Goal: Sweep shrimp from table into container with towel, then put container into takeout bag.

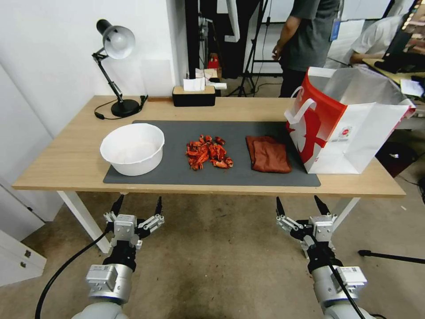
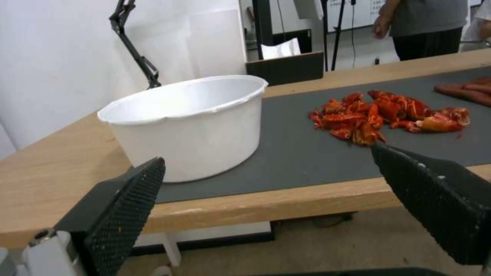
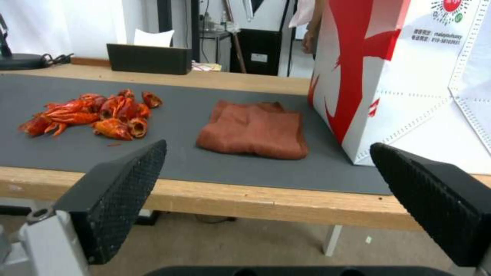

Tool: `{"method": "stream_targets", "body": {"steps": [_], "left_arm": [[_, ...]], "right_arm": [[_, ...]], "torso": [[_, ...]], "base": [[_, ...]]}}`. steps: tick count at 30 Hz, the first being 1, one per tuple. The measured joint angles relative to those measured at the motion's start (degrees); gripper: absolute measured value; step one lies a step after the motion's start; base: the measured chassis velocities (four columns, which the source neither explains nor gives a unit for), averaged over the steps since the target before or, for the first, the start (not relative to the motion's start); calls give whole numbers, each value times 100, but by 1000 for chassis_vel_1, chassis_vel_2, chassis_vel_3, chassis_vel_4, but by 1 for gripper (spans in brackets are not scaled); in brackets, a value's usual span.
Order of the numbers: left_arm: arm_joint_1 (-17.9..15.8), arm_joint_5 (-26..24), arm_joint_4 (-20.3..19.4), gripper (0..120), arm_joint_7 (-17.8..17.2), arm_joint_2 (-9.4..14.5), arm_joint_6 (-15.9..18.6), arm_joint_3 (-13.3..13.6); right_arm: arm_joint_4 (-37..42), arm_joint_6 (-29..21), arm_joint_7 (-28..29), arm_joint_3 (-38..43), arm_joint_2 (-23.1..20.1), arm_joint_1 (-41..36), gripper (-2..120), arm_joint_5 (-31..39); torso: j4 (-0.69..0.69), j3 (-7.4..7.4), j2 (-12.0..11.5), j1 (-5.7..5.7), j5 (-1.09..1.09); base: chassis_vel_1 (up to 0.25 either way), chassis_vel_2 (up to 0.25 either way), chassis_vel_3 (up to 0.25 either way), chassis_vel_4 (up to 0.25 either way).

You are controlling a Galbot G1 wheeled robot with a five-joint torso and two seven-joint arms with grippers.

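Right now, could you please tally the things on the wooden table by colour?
White: 1, round white deep bowl
Red-orange: 1, pile of shrimp
Rust-red: 1, folded cloth towel
Red and white: 1, boxy paper takeout bag
Black: 2, desk lamp, tissue box
Total: 6

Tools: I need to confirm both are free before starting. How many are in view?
2. The left tool hangs open in front of the table's near edge, before the container; the right tool, open, before the towel.

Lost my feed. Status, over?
Left claw and right claw open, in front of table edge. Shrimp piled between container and towel. Nothing blocking.
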Motion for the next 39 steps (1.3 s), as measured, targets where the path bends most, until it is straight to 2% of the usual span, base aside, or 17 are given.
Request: {"method": "stream_targets", "body": {"steps": [28,29,30,31,32,34,35,38,39], "left_arm": [[0,0,0,100,0,0,0,0],[-5,-38,10,100,-11,-2,26,-7],[-142,-273,178,100,-162,-121,268,-111],[-142,-273,178,100,-162,-121,268,-111],[-279,-460,247,100,-254,-246,428,-144],[-305,-496,251,100,-274,-264,453,-157],[-349,-563,272,100,-300,-311,500,-184],[-398,-598,359,100,-306,-336,513,-210],[-398,-603,394,100,-298,-339,506,-217]], "right_arm": [[0,0,0,0,0,0,100,0],[0,0,0,0,0,0,100,0],[-6,-8,0,-11,-5,12,100,11],[-6,-8,0,-11,-5,12,100,11],[-63,-48,1,-63,-39,86,100,75],[-136,-102,0,-129,-72,171,100,140],[-340,-262,-10,-328,-171,415,100,328],[-708,-550,-25,-668,-356,866,100,680],[-979,-763,-42,-922,-491,1195,100,939]], "torso": [[0,0,0,0,0],[0,0,0,0,0],[0,0,0,-1,5],[0,0,0,-1,5],[-3,1,0,0,-13],[-7,0,0,0,-9],[-1,0,0,0,7],[1,1,-2,0,-2],[2,1,-2,0,3]], "base": [[0,0,0,0],[0,0,0,0],[0,0,0,0],[0,0,0,0],[0,0,0,0],[0,0,0,0],[0,0,0,0],[0,0,0,0],[0,0,0,0]]}}
